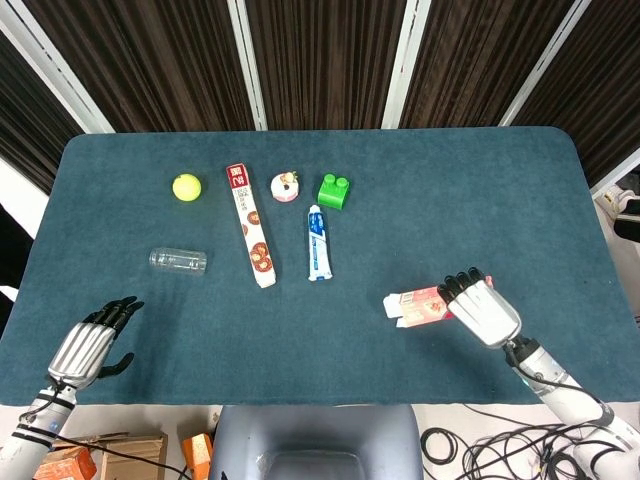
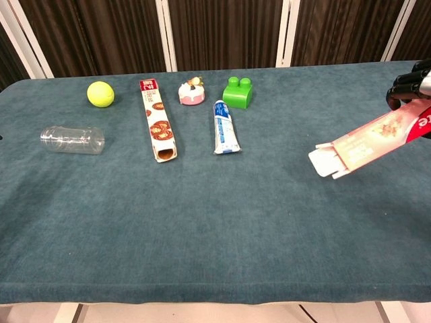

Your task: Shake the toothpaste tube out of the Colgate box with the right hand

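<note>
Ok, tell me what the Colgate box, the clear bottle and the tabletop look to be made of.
Colgate box: thin printed cardboard, slightly glossy; its open end flaps are folded out flat, plain white inside.
Clear bottle: likely transparent plastic; the cloth shows through it and light glints on its wall.
Tabletop: covered in matte teal fabric, felt-like, with no shine.

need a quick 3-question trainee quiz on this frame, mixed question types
1. True or false: the Colgate box lies flat on the table.
2. Which hand holds the box? A) left hand B) right hand C) both
3. Fill in: the box's open flap end points ____, toward the table.

Key:
1. False: it is lifted and tilted.
2. B
3. Down. No tube shows coming out of it; the blue and white tube lying near the green block is a separate item.
</note>
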Robot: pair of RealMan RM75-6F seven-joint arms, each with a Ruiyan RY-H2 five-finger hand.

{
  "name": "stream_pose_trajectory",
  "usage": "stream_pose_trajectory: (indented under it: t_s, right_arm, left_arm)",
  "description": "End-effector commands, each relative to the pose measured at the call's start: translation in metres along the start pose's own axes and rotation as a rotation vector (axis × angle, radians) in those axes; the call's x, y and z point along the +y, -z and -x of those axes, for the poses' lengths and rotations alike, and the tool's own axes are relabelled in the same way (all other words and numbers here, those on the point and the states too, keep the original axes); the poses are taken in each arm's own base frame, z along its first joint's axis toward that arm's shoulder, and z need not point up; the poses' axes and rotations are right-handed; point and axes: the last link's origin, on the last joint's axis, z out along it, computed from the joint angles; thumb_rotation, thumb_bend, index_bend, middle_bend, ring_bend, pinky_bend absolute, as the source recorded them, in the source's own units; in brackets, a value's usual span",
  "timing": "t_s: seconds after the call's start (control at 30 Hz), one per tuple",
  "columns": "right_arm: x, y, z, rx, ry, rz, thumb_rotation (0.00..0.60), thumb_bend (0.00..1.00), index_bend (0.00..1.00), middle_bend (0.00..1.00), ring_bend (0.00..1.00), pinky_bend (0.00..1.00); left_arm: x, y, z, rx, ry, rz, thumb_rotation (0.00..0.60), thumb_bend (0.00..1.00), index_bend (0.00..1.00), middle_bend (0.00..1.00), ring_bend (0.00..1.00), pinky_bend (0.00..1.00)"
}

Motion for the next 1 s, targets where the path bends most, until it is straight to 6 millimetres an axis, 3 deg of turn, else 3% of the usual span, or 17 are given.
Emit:
stream_pose_trajectory:
  t_s: [0.03, 0.33, 0.5, 0.6, 0.73, 0.87, 1.0]
  right_arm:
    - [0.002, 0.001, -0.002, 0.029, 0.097, -0.028, 0.600, 0.32, 0.71, 0.60, 0.57, 0.53]
    - [0.024, 0.008, -0.017, 0.038, 0.098, 0.036, 0.600, 0.32, 0.68, 0.59, 0.53, 0.52]
    - [0.037, 0.023, -0.043, 0.060, -0.157, 0.140, 0.600, 0.32, 0.68, 0.59, 0.52, 0.52]
    - [0.039, 0.027, -0.048, 0.061, -0.197, 0.142, 0.600, 0.32, 0.68, 0.59, 0.52, 0.52]
    - [0.052, 0.052, -0.069, 0.013, -0.353, 0.214, 0.600, 0.32, 0.67, 0.59, 0.52, 0.52]
    - [0.059, 0.053, -0.066, -0.031, -0.363, 0.267, 0.600, 0.32, 0.67, 0.59, 0.52, 0.52]
    - [0.052, 0.042, -0.046, -0.020, -0.385, 0.305, 0.600, 0.32, 0.66, 0.59, 0.52, 0.52]
  left_arm:
    - [0.000, 0.000, 0.000, 0.001, 0.001, 0.001, 0.600, 0.29, 0.15, 0.11, 0.13, 0.34]
    - [-0.001, 0.001, -0.001, 0.006, 0.000, -0.004, 0.600, 0.30, 0.15, 0.11, 0.13, 0.34]
    - [-0.001, 0.002, -0.001, 0.004, 0.003, -0.001, 0.600, 0.30, 0.15, 0.11, 0.13, 0.34]
    - [-0.001, 0.001, -0.001, 0.004, 0.003, -0.001, 0.600, 0.30, 0.15, 0.11, 0.13, 0.34]
    - [-0.001, 0.001, -0.001, 0.003, 0.007, -0.004, 0.600, 0.30, 0.15, 0.11, 0.13, 0.34]
    - [0.000, 0.001, -0.001, 0.003, 0.005, 0.000, 0.600, 0.30, 0.15, 0.11, 0.13, 0.34]
    - [0.000, 0.001, -0.001, -0.001, 0.004, 0.000, 0.600, 0.30, 0.15, 0.11, 0.13, 0.34]
